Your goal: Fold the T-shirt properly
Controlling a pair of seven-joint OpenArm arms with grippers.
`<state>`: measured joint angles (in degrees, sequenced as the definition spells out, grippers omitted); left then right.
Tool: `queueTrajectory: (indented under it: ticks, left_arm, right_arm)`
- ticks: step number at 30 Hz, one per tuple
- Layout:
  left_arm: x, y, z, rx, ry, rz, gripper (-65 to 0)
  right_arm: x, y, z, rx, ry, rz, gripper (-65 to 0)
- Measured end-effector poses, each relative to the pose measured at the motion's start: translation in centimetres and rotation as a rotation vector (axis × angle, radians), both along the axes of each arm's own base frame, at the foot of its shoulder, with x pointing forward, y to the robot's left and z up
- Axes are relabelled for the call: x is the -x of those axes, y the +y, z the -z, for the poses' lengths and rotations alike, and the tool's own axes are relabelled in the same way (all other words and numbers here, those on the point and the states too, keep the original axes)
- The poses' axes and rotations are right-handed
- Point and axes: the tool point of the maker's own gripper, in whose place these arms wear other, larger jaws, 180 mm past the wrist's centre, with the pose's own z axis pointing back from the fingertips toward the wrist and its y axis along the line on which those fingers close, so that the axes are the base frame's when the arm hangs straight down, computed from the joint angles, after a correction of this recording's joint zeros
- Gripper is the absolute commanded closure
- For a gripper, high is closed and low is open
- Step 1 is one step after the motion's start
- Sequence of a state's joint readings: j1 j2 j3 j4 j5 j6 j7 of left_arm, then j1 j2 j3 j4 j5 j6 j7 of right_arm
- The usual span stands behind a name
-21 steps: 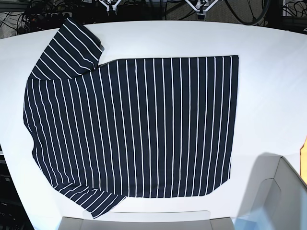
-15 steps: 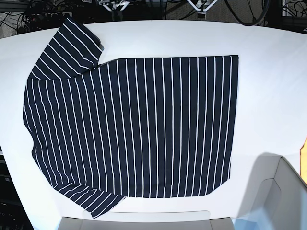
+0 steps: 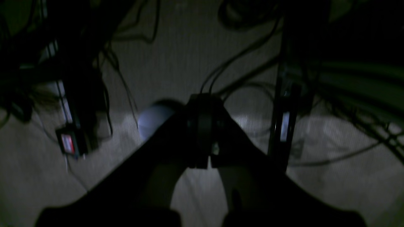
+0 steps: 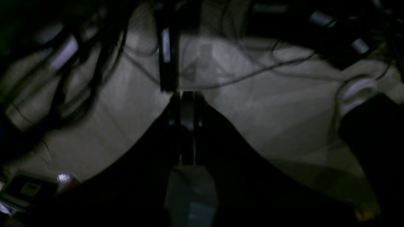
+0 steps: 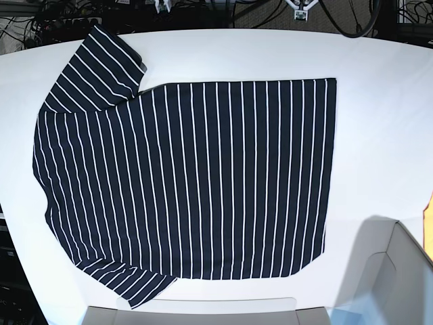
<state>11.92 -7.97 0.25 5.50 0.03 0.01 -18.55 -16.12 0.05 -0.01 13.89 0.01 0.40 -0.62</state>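
Upper sleeve [image 5: 95, 68]: at the base view's far left, angled up toward the worktop's back edge, flat and unfolded.
T-shirt [image 5: 196, 183]: spread flat on the white worktop [image 5: 379, 101], left of centre, hem toward the right, collar end toward the left; both sleeves stick out.
Lower sleeve [image 5: 128, 281]: pokes out at the near left corner, close to the worktop's front edge.
Right tool [image 5: 162, 5]: only just seen at the top edge of the base view, behind the worktop and well apart from the shirt; its wrist view shows the jaws pressed together with nothing between them [image 4: 186, 126], over dim floor and cables.
Left tool [image 5: 299, 9]: likewise at the top edge, further right, clear of the cloth; in its wrist view the jaws meet and hold nothing [image 3: 202, 132].
Grey bin [image 5: 399, 271]: at the near right corner, apart from the shirt.
Step in hand: seemingly the very start, no fold made, arms parked behind the worktop.
Next move calls for: probably bringing both tools forward over the back edge, opening them, and pinching the shirt's far long side, sleeve and hem corner, to carry it across.
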Motion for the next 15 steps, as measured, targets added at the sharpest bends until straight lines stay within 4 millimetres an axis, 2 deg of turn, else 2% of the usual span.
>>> queueTrajectory:
  ticks: [3, 5, 11, 15]
  left_arm:
    - [-0.1, 0.1, -0.1, -0.001, -0.005, 0.001, -0.2]
    - [-0.6, 0.1, -0.3, -0.004, -0.034, 0.007, -0.2]
    - [-1.7, 0.1, -1.2, -0.007, -0.105, 0.021, -0.2]
    - [-2.1, 0.2, -1.7, -0.01, -0.133, 0.029, -0.2]
  right_arm:
    - [0.1, -2.7, 0.0, 0.05, 0.0, -0.003, 0.0]
    - [-0.4, -3.6, 0.0, 0.07, -0.018, -0.005, 0.0]
    - [-0.5, -1.3, -0.6, 0.017, -0.067, -0.01, 0.0]
    - [0.4, -1.2, -1.6, 0.011, -0.096, -0.013, 0.0]
